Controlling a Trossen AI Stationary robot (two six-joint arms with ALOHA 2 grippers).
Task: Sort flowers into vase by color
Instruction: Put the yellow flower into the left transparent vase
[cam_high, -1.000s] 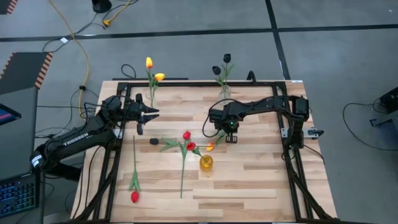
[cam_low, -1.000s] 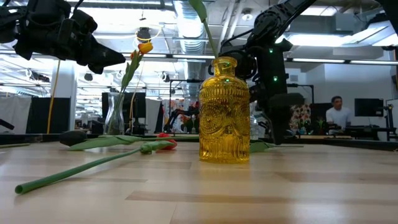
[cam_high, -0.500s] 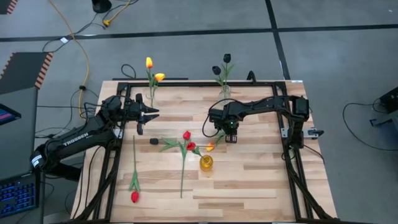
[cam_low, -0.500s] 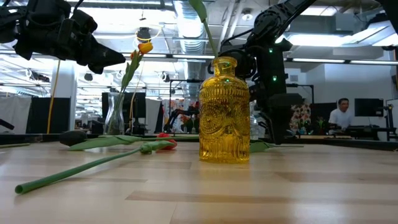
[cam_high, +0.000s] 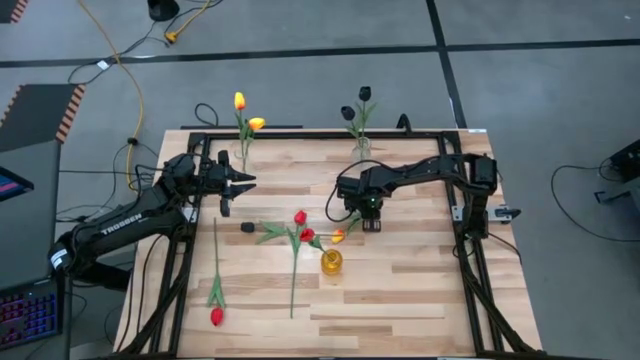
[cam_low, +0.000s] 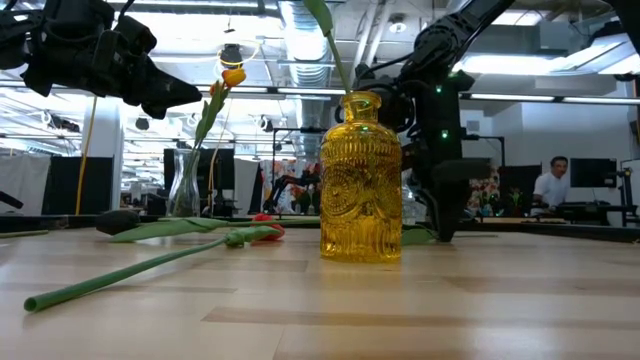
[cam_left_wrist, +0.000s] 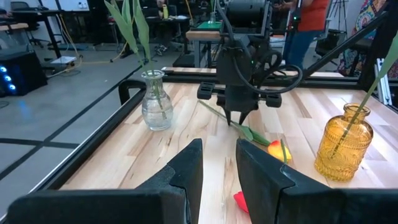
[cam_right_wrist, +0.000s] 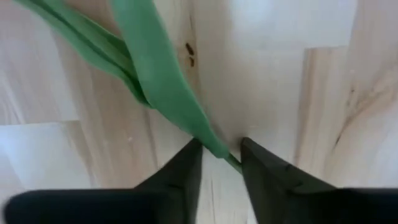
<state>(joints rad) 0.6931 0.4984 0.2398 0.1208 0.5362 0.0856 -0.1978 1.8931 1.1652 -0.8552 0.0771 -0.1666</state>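
Near the middle of the high view, the right gripper (cam_high: 352, 214) is down at the tabletop (cam_high: 400, 290) over the yellow-orange tulip (cam_high: 338, 236), whose head lies just above the amber vase (cam_high: 331, 263). The right wrist view shows its jaws apart with the thin green stem (cam_right_wrist: 231, 160) passing between them and a broad leaf (cam_right_wrist: 155, 74) running off toward the frame's upper left. They straddle the stem but are not clamped on it.

The risk is in the closing. The stem is thin and lies flat against the wood, so the jaws could slide over it, or pinch only the leaf, which would likely bend or slip free on the lift. A grip this far from the head would also let the flower droop and swing, and it could brush the red tulip (cam_high: 300, 217) lying just to the left or knock the amber vase.

The left gripper (cam_high: 245, 181) hovers in the upper left of the tabletop, jaws slightly apart and empty. Two yellow tulips (cam_high: 240, 101) stand in a clear vase (cam_low: 184, 190) at the top edge, black ones (cam_high: 365, 94) in another, and one red tulip (cam_high: 216, 316) lies at lower left.
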